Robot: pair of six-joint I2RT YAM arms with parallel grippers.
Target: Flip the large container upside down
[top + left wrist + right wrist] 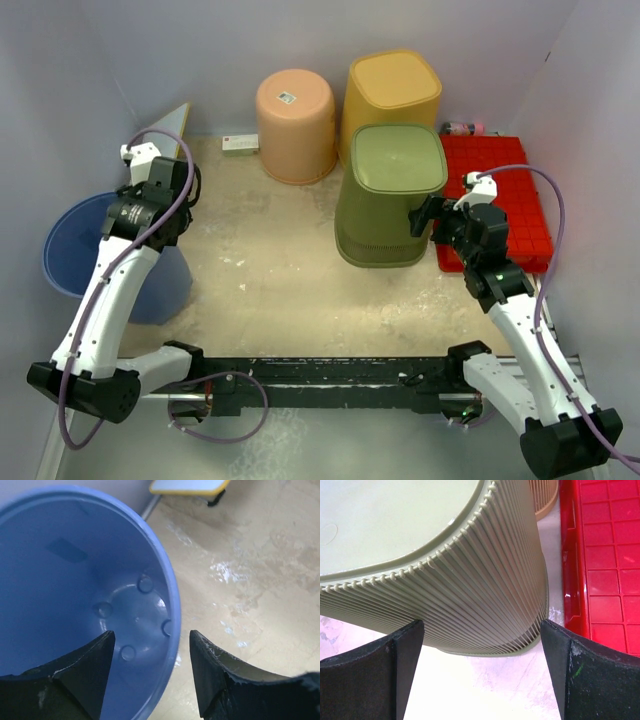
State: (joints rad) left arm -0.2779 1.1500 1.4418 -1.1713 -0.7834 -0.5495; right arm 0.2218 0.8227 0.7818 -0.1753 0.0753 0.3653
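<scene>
The large blue bucket [70,250] stands upright, mouth up, at the left wall; its inside fills the left wrist view [75,580]. My left gripper [160,225] hangs over its right rim, open, with the rim [172,605] between the jaws, one finger inside and one outside, not visibly touching it. My right gripper [420,215] is open at the right side of an upside-down olive-green ribbed basket [390,190]. In the right wrist view the gripper [482,630] spans the basket's lower corner [445,580] without clamping it.
A pink bucket [296,120] and a yellow basket [392,95] stand upside down at the back. A red crate [500,190] lies right of the green basket, close to my right arm [600,555]. A yellow-edged board [187,486] leans at the back left. Walls enclose the table.
</scene>
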